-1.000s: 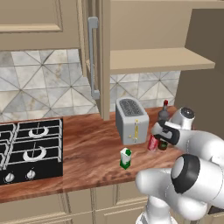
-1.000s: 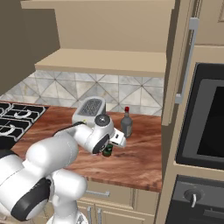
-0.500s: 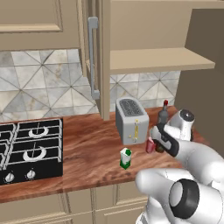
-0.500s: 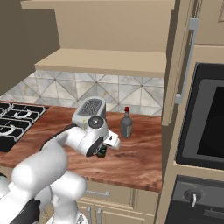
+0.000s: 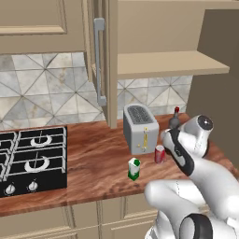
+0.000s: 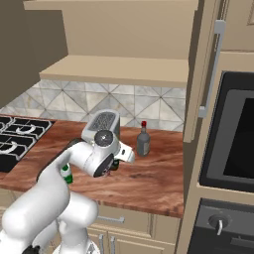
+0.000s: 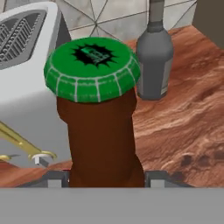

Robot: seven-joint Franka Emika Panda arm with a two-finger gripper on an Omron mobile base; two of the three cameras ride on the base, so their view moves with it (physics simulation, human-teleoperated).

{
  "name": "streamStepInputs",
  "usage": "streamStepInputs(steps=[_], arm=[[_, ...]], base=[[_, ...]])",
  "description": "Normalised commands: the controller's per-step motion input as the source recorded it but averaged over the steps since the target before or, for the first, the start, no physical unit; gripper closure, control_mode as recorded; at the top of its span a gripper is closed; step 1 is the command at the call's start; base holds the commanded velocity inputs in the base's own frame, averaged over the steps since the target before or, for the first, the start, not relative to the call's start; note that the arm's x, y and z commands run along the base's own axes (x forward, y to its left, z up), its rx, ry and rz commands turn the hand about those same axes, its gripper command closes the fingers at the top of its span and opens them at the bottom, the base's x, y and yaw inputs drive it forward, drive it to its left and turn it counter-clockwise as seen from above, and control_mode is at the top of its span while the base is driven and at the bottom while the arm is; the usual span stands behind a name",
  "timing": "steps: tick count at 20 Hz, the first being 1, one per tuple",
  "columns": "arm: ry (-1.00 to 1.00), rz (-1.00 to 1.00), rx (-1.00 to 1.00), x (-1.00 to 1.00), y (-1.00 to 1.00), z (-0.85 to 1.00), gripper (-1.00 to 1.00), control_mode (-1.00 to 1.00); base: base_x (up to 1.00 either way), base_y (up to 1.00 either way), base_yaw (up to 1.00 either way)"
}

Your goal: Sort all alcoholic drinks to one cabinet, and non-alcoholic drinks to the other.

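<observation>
Beer bottle, slim dark-brown glass with green crown cap (image 7: 94, 109), now sits right at the gripper (image 7: 105, 177); half a second ago the hand was farther back. Jaws flank its neck, contact can't be confirmed. It stands right of the silver toaster (image 5: 140, 128), around the counter's middle, red soda can (image 5: 159, 154) close by. Arm is bent low over the wooden counter (image 6: 149, 181), wrist angled down. Grey bottle with red cap (image 6: 143, 140) stands behind, untouched.

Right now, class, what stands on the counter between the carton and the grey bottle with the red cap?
The red soda can, seen in the left base view, between carton and grey bottle.
</observation>
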Motion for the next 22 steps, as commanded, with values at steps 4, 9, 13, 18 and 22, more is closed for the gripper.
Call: streamStepInputs(steps=[4,9,13,18,22], arm=[[-0.18,0.06,-0.09,-0.2,0.0,0.64,1.0,-1.0],[-0.19,0.05,-0.35,-0.43,0.37,0.88,1.0,-1.0],[-0.01,0.0,-0.37,-0.37,0.48,1.0,1.0,-1.0],[0.0,0.0,-0.1,-0.26,0.29,1.0,1.0,-1.0],[0.03,0.0,0.02,-0.13,0.08,1.0,1.0,-1.0]], base=[[0.0,0.0,0.0],[0.0,0.0,0.0],[0.0,0.0,0.0],[0.0,0.0,0.0],[0.0,0.0,0.0]])
